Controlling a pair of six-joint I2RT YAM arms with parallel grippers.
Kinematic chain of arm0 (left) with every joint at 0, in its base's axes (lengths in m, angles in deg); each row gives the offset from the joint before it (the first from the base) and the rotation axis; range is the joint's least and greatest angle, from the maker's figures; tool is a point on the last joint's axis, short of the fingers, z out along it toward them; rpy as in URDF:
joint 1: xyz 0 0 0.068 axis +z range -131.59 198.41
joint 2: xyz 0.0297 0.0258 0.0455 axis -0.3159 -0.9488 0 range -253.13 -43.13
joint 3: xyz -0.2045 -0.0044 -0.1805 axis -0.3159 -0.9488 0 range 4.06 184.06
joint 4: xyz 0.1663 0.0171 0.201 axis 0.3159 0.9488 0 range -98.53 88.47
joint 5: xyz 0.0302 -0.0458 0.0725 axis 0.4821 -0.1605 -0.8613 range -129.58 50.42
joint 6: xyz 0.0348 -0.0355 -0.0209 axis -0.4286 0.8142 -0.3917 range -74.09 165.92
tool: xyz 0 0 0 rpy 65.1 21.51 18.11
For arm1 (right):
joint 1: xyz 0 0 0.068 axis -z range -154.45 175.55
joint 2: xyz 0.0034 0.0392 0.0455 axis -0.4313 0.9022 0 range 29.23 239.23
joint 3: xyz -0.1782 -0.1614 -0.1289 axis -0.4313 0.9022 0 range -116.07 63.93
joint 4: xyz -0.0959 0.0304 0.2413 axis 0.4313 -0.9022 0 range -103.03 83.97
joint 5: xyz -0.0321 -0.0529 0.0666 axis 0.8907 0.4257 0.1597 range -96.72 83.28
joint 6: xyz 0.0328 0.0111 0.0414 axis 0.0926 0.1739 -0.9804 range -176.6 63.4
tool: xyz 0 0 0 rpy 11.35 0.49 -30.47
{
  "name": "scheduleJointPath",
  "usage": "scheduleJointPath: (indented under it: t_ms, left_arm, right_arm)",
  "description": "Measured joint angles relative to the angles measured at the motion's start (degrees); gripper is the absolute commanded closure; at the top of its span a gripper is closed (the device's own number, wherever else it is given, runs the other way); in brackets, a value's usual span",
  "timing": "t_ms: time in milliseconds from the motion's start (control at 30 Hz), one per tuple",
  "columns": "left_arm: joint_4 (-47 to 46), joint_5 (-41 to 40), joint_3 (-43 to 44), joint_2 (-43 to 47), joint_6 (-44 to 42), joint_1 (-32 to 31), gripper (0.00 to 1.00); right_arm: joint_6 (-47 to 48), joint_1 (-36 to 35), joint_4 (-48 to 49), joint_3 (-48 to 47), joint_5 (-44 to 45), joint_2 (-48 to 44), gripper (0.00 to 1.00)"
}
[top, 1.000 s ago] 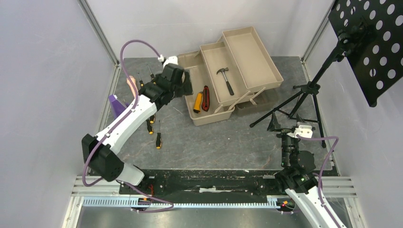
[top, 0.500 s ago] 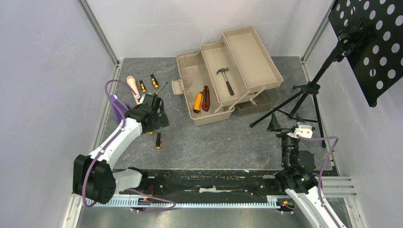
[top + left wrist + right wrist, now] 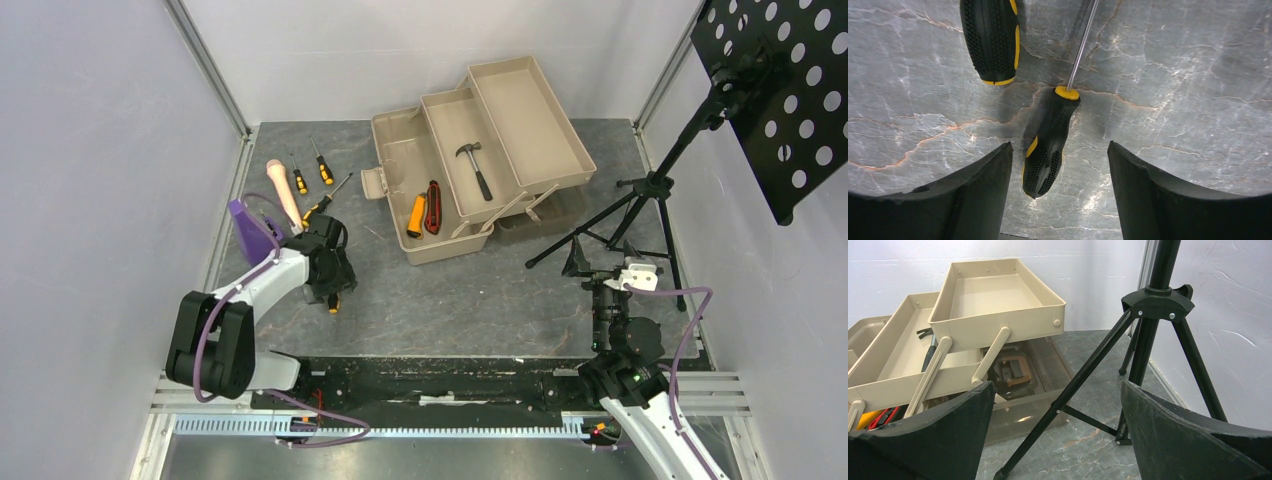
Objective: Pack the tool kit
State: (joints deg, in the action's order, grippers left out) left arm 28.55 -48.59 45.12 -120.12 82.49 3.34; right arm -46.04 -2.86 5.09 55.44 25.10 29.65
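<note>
The tan toolbox (image 3: 530, 110) stands open at the back with its trays folded out. A hammer (image 3: 473, 165) lies in the middle tray, and a red-black utility knife (image 3: 433, 207) beside an orange tool (image 3: 416, 215) in the bottom. My left gripper (image 3: 325, 277) is low over the floor at the near left. It is open, and an orange-and-black screwdriver (image 3: 1048, 145) lies between its fingers (image 3: 983, 190) untouched. A second handle (image 3: 990, 40) lies just beyond. More screwdrivers (image 3: 322, 165) lie at the back left. My right gripper (image 3: 1058, 390) is open and holds nothing.
A beige rod (image 3: 282, 190) and a purple block (image 3: 245, 225) lie by the left wall. A black tripod (image 3: 650, 190) with a perforated board (image 3: 780, 90) stands at the right, and its legs (image 3: 1073, 385) reach in front of my right gripper.
My left arm has pulled back from the toolbox to the near left and come down over a screwdriver, its jaws narrowing a little. The right arm has not moved.
</note>
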Motion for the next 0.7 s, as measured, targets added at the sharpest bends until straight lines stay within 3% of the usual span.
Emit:
scheduleJointPath:
  t_ms: [467, 700]
  left_arm:
    - [-2.95, 5.38, -1.01, -1.79, 1.01, -0.11, 0.76]
    - [-5.42, 12.13, -1.01, 3.54, 1.05, -1.75, 0.89]
  right_arm:
    - [0.00, 0.00, 0.00, 0.00, 0.04, 0.00, 0.02]
    - [-0.48, 0.00, -1.29, -0.48, -0.39, 0.00, 0.02]
